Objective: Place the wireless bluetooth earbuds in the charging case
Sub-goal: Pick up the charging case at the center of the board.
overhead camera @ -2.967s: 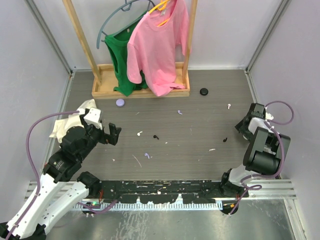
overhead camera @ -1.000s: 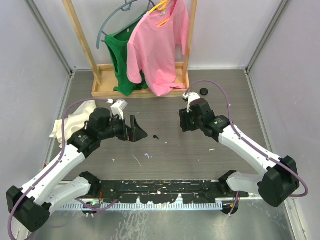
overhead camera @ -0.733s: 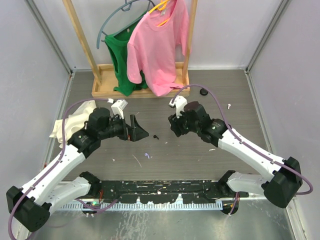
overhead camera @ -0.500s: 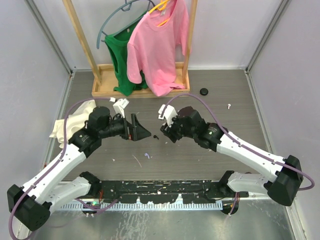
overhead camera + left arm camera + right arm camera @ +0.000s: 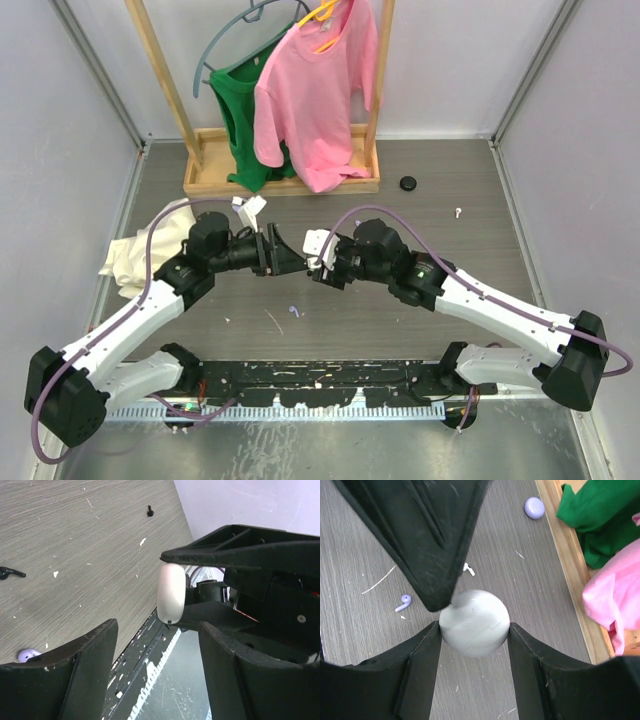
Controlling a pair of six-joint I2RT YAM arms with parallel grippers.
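My right gripper (image 5: 474, 627) is shut on a round white charging case (image 5: 475, 622), held above the table with its lid seam closed. The left gripper (image 5: 157, 645) faces it with open jaws and nothing between them; the case (image 5: 171, 593) sits just beyond its tips, and neither left fingertip (image 5: 436, 592) touches the case. From above, both grippers (image 5: 290, 255) (image 5: 320, 268) meet at mid-table and hide the case. On the table lie a lilac earbud (image 5: 293, 311) (image 5: 403, 602), a white earbud (image 5: 468, 569) and a black earbud (image 5: 10, 572).
A wooden rack (image 5: 285, 180) with pink (image 5: 315, 90) and green shirts stands at the back. A cream cloth (image 5: 135, 250) lies at left. A lilac case (image 5: 534, 507), a black disc (image 5: 407, 183) and another white earbud (image 5: 458, 212) lie on the table.
The right arm has swept left across the table with the case up to the left gripper. The left gripper has edged right and its jaws have narrowed.
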